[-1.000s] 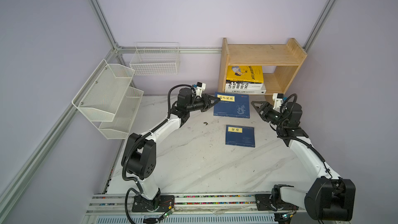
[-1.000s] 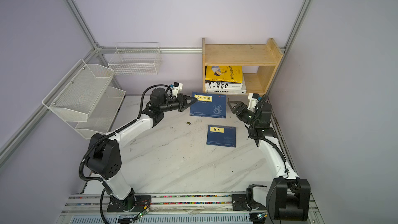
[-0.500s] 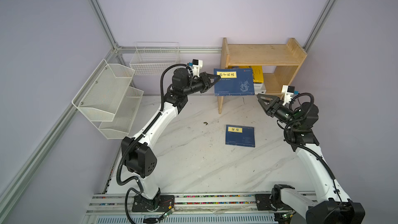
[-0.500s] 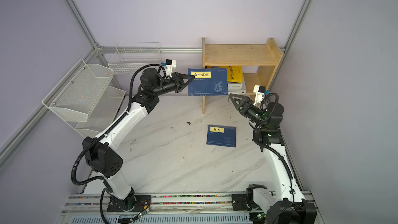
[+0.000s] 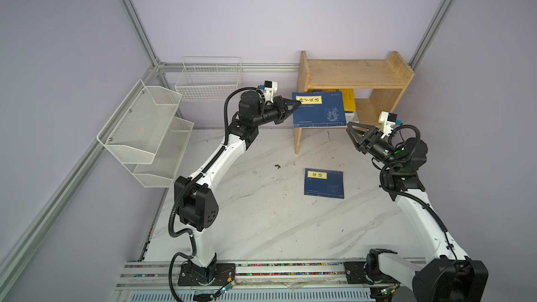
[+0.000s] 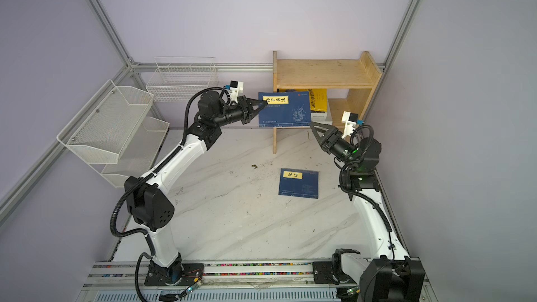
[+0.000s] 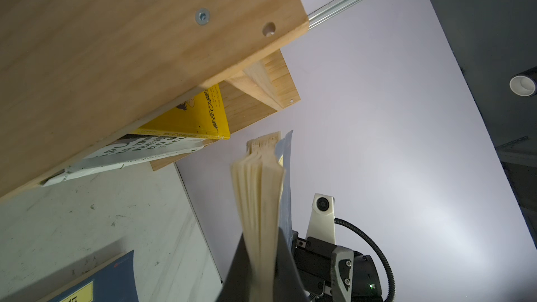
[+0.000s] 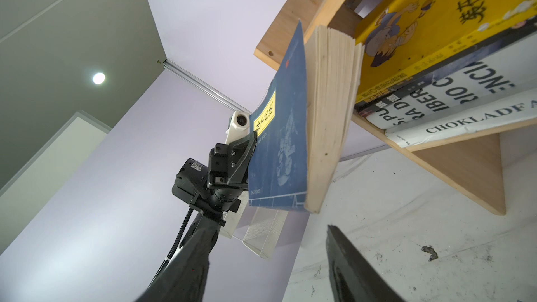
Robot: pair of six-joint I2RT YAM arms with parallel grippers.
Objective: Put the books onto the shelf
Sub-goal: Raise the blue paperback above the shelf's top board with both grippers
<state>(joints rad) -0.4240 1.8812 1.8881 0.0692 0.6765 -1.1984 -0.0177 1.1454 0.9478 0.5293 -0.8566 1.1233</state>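
My left gripper (image 5: 295,104) (image 6: 263,103) (image 7: 261,260) is shut on the left edge of a navy book with a yellow label (image 5: 319,110) (image 6: 286,110) (image 8: 279,146). It holds the book in the air, cover up, in front of the wooden shelf's (image 5: 354,74) (image 6: 322,72) lower tier. That tier carries a yellow book (image 5: 348,103) (image 8: 421,24) on top of white books (image 8: 465,97). My right gripper (image 5: 350,129) (image 6: 313,127) (image 8: 267,257) stands open just below the held book's right corner, holding nothing. Another navy book (image 5: 324,183) (image 6: 298,183) lies flat on the table.
A white mesh tiered rack (image 5: 145,132) hangs at the left and a white wire basket (image 5: 209,79) on the back wall. A small dark scrap (image 5: 277,166) lies on the marble table (image 5: 261,222) left of the flat book.
My left gripper lifted the held navy book higher, to the front of the shelf. The right arm rose and its open gripper came under the book's right corner.
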